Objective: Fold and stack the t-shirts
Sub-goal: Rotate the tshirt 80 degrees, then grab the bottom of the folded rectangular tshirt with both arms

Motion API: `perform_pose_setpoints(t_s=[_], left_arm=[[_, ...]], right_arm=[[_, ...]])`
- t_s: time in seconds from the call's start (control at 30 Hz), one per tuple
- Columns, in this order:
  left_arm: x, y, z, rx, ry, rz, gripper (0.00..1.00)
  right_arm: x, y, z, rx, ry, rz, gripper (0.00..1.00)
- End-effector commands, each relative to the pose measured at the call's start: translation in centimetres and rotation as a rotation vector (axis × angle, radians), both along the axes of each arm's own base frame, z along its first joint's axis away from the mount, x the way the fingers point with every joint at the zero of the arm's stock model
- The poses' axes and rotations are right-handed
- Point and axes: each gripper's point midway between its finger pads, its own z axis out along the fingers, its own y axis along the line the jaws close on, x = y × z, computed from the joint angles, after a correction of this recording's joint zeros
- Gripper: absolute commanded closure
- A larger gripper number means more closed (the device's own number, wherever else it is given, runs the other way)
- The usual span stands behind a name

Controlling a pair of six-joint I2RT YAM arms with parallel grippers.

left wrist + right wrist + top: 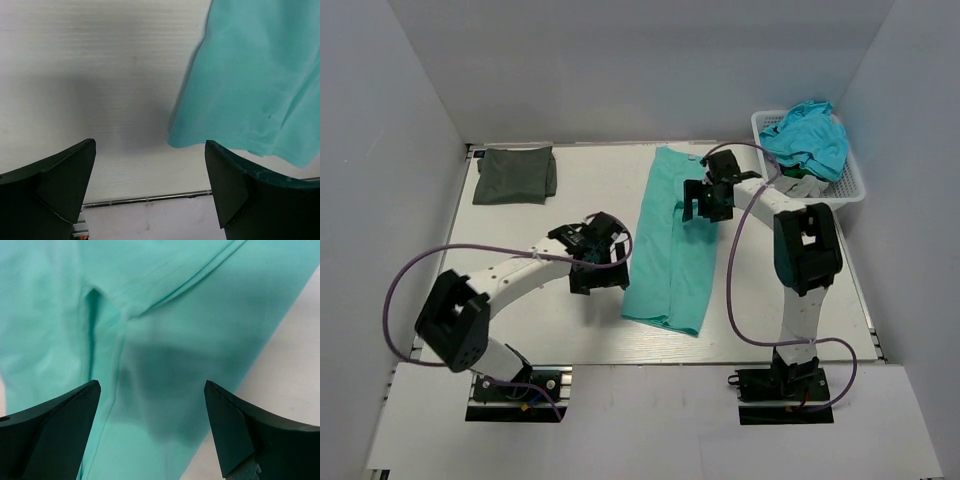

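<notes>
White table bears a lengthwise-folded teal shirt; left gripper and right gripper gape empty, and pinching one layer could unfold it.

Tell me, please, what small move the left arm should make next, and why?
Probably slide the left gripper sideways onto the hem corner of the teal t-shirt and pinch it. Its jaws stand open over bare table beside that corner, the shirt already lies in a long strip, and the right gripper hangs open over its far half, so a crosswise fold seems next.
</notes>
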Motion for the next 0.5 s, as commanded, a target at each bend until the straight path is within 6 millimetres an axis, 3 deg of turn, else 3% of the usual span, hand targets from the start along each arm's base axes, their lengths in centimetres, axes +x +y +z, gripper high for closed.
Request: perform_pose_setpoints(t_s=[0.0,0.03,0.07,0.1,0.13,0.17,0.2,0.23,0.27,0.3,0.33,0.37,0.4,0.47], left_arm=[[-1.3,-2.6,-0.8,-0.086,0.037,-0.138,0.00],[-1.5,-2.9,-1.0,-0.106,0.046,-0.147,0.00],[-2.2,-3.3,-1.9,-0.127,0.054,-0.166,0.00],[-2.8,-3.7,-2.4,-0.144,0.068,-0.187,0.00],[-3.5,-4.0,-2.5,-0.175,0.084,-0.201,0.00],[-4.5,-3.7,-3.4,-0.171,0.109,-0.215,0.00],[-4.9,-3.8,-3.8,-0.169,0.111,-0.226,0.01],[-5.1,-3.6,-3.9,-0.167,0.114,-0.226,0.03],[-5.9,-3.3,-4.4,-0.154,0.130,-0.236,0.04],[-6.0,-3.6,-4.4,-0.159,0.124,-0.246,0.06],[-6.2,-3.3,-4.7,-0.153,0.132,-0.245,0.07],[-6.2,-3.5,-5.0,-0.144,0.124,-0.251,0.07],[-6.2,-3.5,-5.0,-0.142,0.122,-0.260,0.09],[-6.1,-3.5,-5.5,-0.125,0.115,-0.277,0.09]], right_arm=[[-4.0,1.4,4.2,0.053,0.008,0.095,0.10],[-4.8,1.7,4.4,0.075,0.004,0.090,0.10],[-8.4,0.8,4.5,0.100,0.032,0.085,0.10],[-10.0,1.2,4.4,0.128,0.062,0.048,0.10],[-11.0,1.3,5.9,0.159,0.025,0.050,0.10],[-14.6,0.2,2.8,0.143,0.122,0.032,0.10],[-16.4,1.1,5.1,0.231,0.107,0.038,0.10],[-18.0,1.5,4.9,0.254,0.138,0.049,0.10],[-21.3,1.2,2.6,0.252,0.223,0.057,0.10],[-22.9,2.1,4.2,0.335,0.235,0.055,0.10],[-24.5,2.7,4.0,0.343,0.263,0.076,0.10],[-26.7,2.0,2.2,0.329,0.328,0.057,0.10],[-27.4,2.3,3.0,0.366,0.333,0.021,0.10],[-29.5,2.0,1.9,0.354,0.365,0.012,0.10]])
